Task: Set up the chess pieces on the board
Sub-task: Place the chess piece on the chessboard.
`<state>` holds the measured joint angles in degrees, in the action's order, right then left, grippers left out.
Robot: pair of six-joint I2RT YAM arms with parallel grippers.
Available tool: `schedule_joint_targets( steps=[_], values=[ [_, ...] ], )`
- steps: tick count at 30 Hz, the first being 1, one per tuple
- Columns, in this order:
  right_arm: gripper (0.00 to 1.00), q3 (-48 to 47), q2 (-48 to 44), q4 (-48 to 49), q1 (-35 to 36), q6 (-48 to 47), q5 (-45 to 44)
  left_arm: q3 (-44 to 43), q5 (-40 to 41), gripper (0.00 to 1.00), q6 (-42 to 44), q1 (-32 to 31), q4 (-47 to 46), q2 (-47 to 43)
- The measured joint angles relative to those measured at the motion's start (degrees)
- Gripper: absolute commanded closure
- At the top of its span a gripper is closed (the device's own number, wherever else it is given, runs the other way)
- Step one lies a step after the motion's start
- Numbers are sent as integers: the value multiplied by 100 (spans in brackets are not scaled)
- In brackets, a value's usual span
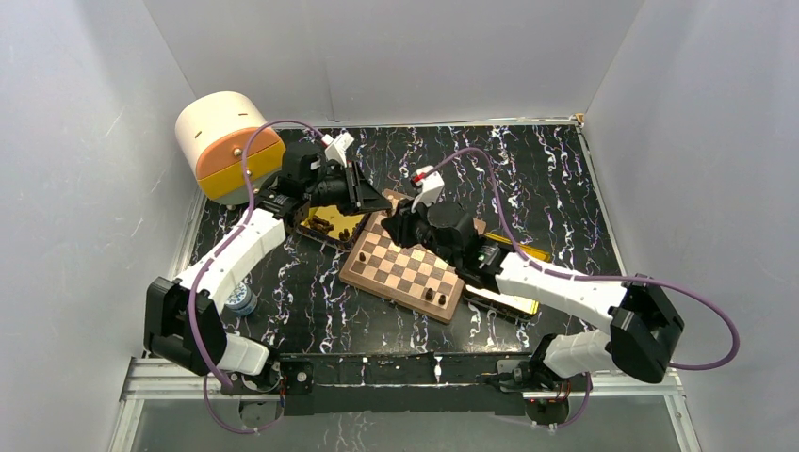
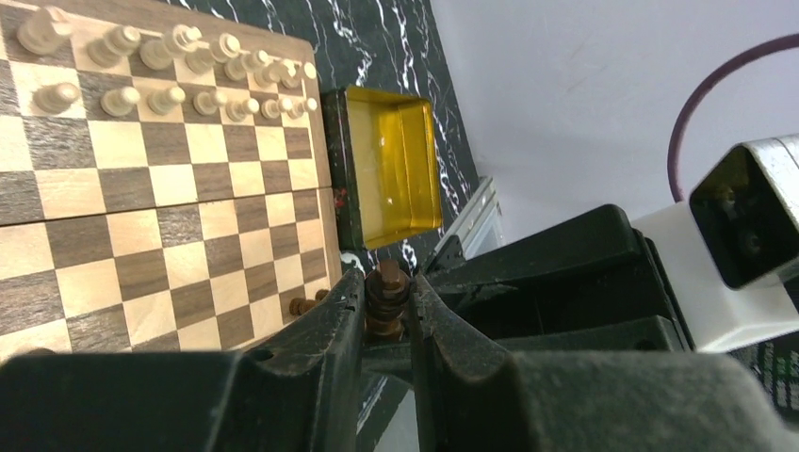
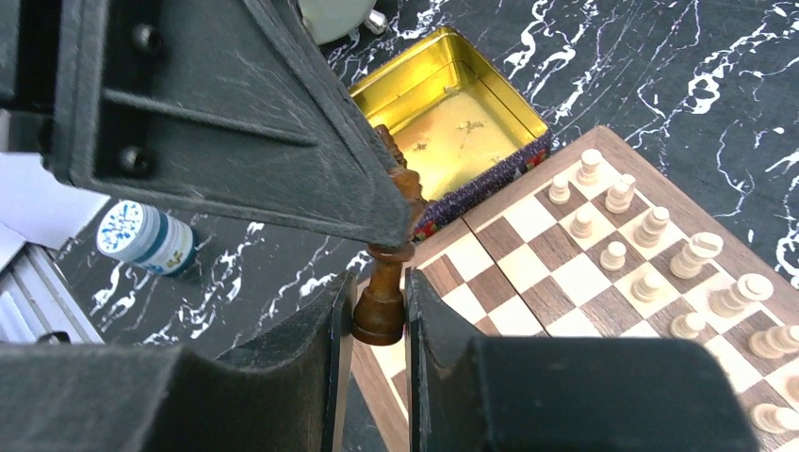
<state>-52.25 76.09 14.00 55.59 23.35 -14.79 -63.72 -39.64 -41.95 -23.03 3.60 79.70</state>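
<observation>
While the left claw (image 2: 386, 287) is pinching a dark piece (image 2: 386, 303) just off the far left corner of the board (image 1: 405, 273), the right claw (image 3: 380, 282) is clamping the same piece's base, so a hand-over seems to be taking place. Next, the right claw should be releasing while the left one keeps hold of the piece. The desk (image 1: 565, 188) is holding one board, two gold trays (image 1: 332, 229), two rows of light pieces (image 2: 170, 99) of roughly eight each, and two dark pieces (image 1: 434, 297) standing by the near edge.
</observation>
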Motion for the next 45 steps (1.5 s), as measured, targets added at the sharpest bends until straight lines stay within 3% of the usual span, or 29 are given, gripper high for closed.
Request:
schedule_joint_targets(
  steps=[15, 20, 26, 34, 45],
  values=[
    [70, 640, -415, 208, -4, -616, 354, -393, -382, 98, 1104, -74, 1174, 138],
    [44, 721, -474, 63, -15, -702, 302, -514, -87, 100, 1464, -201, 1519, 116],
    [2, 809, -1040, -573, -79, -614, 256, -568, 697, 99, 1882, -527, 1727, -76],
    [1, 905, -2675, -1506, -79, -103, 153, -490, 1917, 100, 2260, -1285, 1679, -332],
    [1, 1084, -4100, -2966, -79, 577, -1106, 973, 3873, 100, 2277, -2527, 973, -732]
  ],
)
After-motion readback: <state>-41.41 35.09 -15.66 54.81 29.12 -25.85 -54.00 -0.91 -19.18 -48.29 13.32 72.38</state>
